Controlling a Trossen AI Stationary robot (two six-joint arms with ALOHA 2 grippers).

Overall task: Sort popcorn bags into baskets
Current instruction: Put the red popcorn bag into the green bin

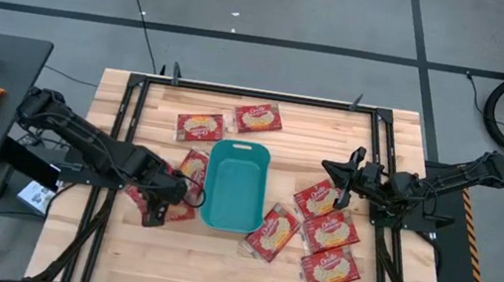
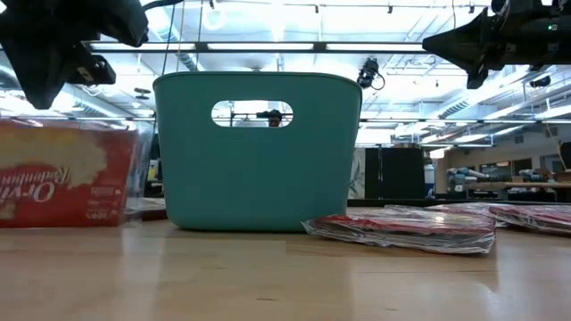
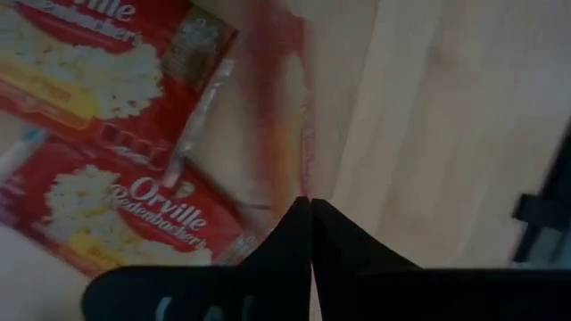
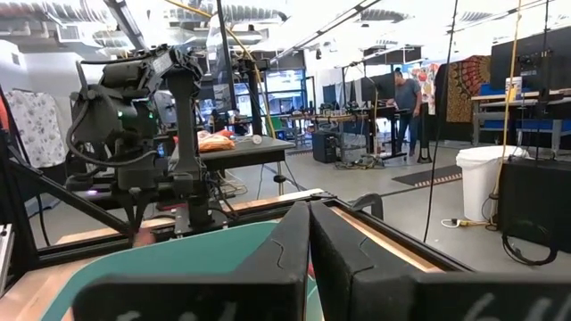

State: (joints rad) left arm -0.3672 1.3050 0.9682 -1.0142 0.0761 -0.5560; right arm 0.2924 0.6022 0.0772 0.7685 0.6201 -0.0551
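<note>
Two grippers are seen closed: the left gripper [image 1: 165, 210] is pinched on a bag's [image 1: 179, 212] edge beside the bin [image 1: 234, 186]; the right gripper [image 1: 340, 171] is held empty above the table.

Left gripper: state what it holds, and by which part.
The left gripper is shut on the thin clear edge of a popcorn bag's wrapper, at the bag's corner. The right gripper holds nothing.

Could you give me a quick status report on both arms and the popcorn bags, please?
Left gripper shut, down at a popcorn bag left of the teal bin. Right gripper shut, raised over the right-hand bags. Bin looks empty. Nothing blocking.
</note>
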